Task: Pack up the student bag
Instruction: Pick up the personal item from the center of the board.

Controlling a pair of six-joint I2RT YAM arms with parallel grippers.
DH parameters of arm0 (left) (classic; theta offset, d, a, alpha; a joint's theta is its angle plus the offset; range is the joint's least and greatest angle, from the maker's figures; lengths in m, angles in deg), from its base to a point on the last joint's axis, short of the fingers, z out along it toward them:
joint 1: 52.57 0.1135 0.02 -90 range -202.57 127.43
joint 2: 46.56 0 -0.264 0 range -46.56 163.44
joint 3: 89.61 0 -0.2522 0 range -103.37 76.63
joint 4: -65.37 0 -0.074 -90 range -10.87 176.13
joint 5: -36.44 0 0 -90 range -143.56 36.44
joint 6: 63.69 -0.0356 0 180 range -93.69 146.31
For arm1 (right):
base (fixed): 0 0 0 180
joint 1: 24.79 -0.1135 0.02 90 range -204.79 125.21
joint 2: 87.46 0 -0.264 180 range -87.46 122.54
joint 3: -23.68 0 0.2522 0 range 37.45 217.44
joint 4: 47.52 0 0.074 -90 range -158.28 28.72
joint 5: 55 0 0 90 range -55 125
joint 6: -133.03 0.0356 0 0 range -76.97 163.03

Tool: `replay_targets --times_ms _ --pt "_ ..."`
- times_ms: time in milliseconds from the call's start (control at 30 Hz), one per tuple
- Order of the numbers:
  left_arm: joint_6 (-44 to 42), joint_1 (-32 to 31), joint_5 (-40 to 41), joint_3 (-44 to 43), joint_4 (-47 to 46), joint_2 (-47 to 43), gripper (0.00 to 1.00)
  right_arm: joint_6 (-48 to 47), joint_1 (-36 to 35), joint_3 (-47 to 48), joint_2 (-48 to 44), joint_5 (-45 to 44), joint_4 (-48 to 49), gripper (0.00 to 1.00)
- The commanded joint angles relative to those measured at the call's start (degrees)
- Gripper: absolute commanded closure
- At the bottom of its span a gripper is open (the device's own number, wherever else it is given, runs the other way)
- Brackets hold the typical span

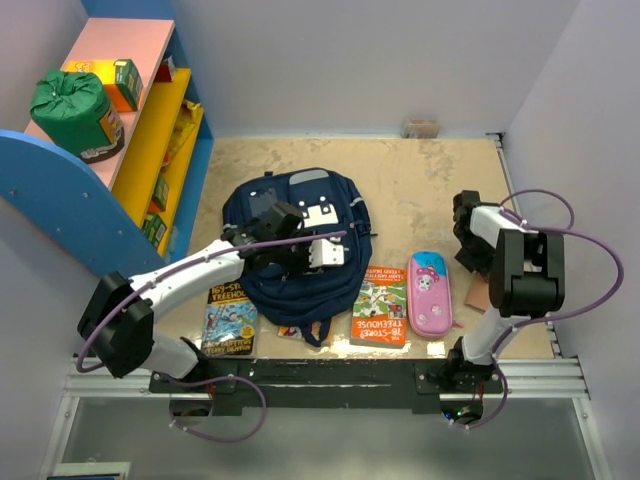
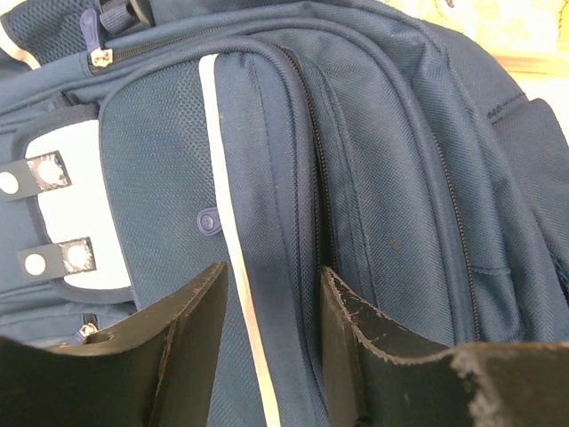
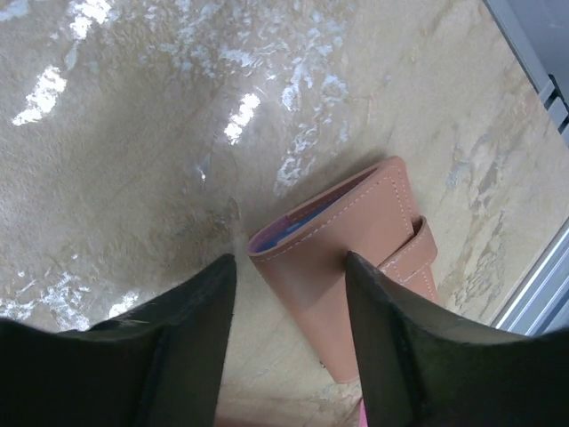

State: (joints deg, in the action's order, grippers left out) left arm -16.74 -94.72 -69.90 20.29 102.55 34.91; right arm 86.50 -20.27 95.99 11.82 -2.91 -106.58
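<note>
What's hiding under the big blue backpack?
A small red and yellow corner pokes out from under the backpack's near edge. It looks flat, maybe a book. The backpack covers the rest, so nobody can tell what it really is.

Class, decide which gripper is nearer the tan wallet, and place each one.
Right. The right gripper hangs directly over the wallet, which shows between its fingers; the left gripper is far across the table, at the student bag.

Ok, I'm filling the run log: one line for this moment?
left pincer: straddling student bag ridge, grip unclear | right pincer: open above tan wallet
</note>
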Motion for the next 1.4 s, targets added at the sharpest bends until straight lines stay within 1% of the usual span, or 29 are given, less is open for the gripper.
replay_targets --times_ms 0,33,100,133,200,300,433,567,700,733,767,800,833,867,900,933,1000,1033,1167,1233,1367 --pt "-0.2 1.55 -0.54 1.49 -4.96 -1.32 0.51 1.36 0.06 -0.36 1.09 3.89 2.05 0.48" --pt "0.15 1.63 -0.54 1.75 -5.22 -1.32 0.51 1.36 0.06 -0.97 1.0 4.68 3.1 0.58" --pt "0.85 1.72 -0.19 2.37 -6.1 -1.49 0.52 1.19 0.06 -1.76 0.91 7.13 4.25 0.74" --pt "1.12 1.9 -0.01 2.46 -6.54 -1.49 0.52 1.1 0.14 -2.38 1.0 7.93 5.38 0.9" --pt "2.08 1.9 0.08 2.46 -6.98 -1.32 0.52 0.66 0.06 -2.73 0.82 10.65 6.53 0.99" --pt "3.4 1.9 -0.01 2.02 -7.42 -0.88 0.52 0.57 0.14 -2.12 -0.58 13.47 8.47 1.0" --pt "4.81 1.9 0.87 2.11 -8.65 -0.44 0.53 -0.74 -0.38 1.56 -6.46 19.7 11.36 1.0" --pt "6.74 1.9 0.43 1.76 -10.14 0.44 0.54 -3.38 -4.07 6.22 -14.8 22.35 13.66 1.0" --pt "9.37 2.16 0.08 1.84 -12.34 0.09 0.58 -5.31 -12.32 10.71 -19.11 21.22 12.87 1.0" --pt "9.99 2.25 0.17 1.76 -12.95 0.0 0.6 -5.49 -15.29 11.41 -20.26 21.47 13.04 1.0" --pt "10.52 2.34 0.86 1.84 -14.0 -0.08 0.63 -5.75 -16.63 11.33 -21.32 21.82 13.56 1.0" --pt "12.44 2.86 1.04 1.84 -14.89 -0.26 0.68 -6.11 -17.95 11.33 -23.94 22.0 14.0 1.0" --pt "13.94 3.3 0.44 2.19 -16.11 -0.52 0.76 -6.2 -20.22 11.16 -25.01 22.61 14.53 1.0" --pt "15.35 3.83 -0.27 2.89 -19.34 -1.48 0.79 -6.89 -21.64 11.07 -26.24 23.23 15.06 1.0" --pt "17.28 4.53 -0.8 4.03 -20.42 -1.67 0.82 -7.6 -23.04 11.07 -27.99 23.84 15.85 1.0" --pt "17.99 4.53 -0.45 4.13 -21.04 -1.58 0.85 -8.56 -26.02 10.89 -28.79 24.98 16.46 1.0" --pt "19.83 4.79 -0.27 4.3 -21.49 -1.05 0.86 -10.76 -28.84 10.45 -29.67 26.22 16.82 1.0" --pt "20.19 4.8 -0.19 4.48 -21.66 -1.05 0.87 -11.64 -31.56 9.75 -30.46 26.74 17.17 1.0" --pt "22.74 5.24 -0.36 3.52 -21.05 -1.05 0.88 -14.45 -37.64 6.15 -33.54 27.01 19.28 1.0" --pt "24.15 5.41 -1.59 2.81 -20.35 -1.05 0.88 -15.33 -41.4 4.31 -34.77 26.75 21.55 1.0" --pt "26.7 5.76 -4.75 1.23 -18.24 -1.14 0.89 -16.92 -45.38 2.72 -37.05 25.69 24.38 1.0"
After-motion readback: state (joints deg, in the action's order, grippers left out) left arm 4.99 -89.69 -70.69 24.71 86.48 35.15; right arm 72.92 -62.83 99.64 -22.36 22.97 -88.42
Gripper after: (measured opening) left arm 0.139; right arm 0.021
